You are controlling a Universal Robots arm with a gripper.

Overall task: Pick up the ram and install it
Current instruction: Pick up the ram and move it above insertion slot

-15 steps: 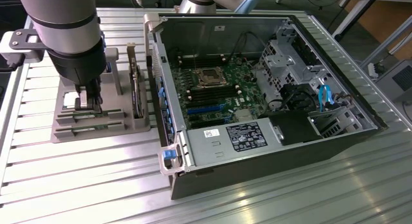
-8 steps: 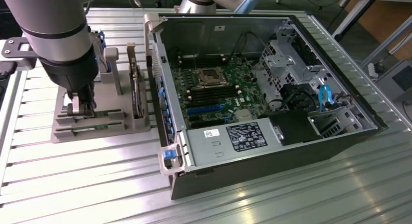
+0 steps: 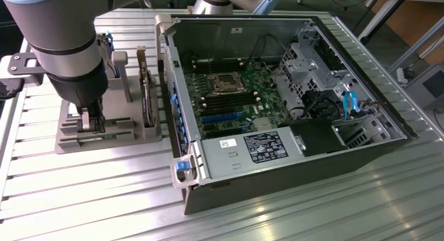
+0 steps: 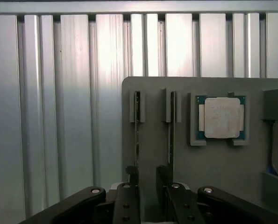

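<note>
At the exterior view's left the pincer (image 3: 91,123) hangs low over the grey holder (image 3: 67,139) on the ribbed tabletop (image 3: 83,191), its fingers parted and gripping nothing; in the wrist view the ram (image 4: 137,126) stands on edge in its holder slot; a twin stick (image 4: 173,126) stands beside it, then a processor (image 4: 221,117); the open computer case (image 3: 291,174) sits at the exterior view's right.

Bright glare (overhead) across metal table (image 3: 83,199)

Ribbed aluminium tabletop (image 3: 277,215), bright glare across its slats.
</note>
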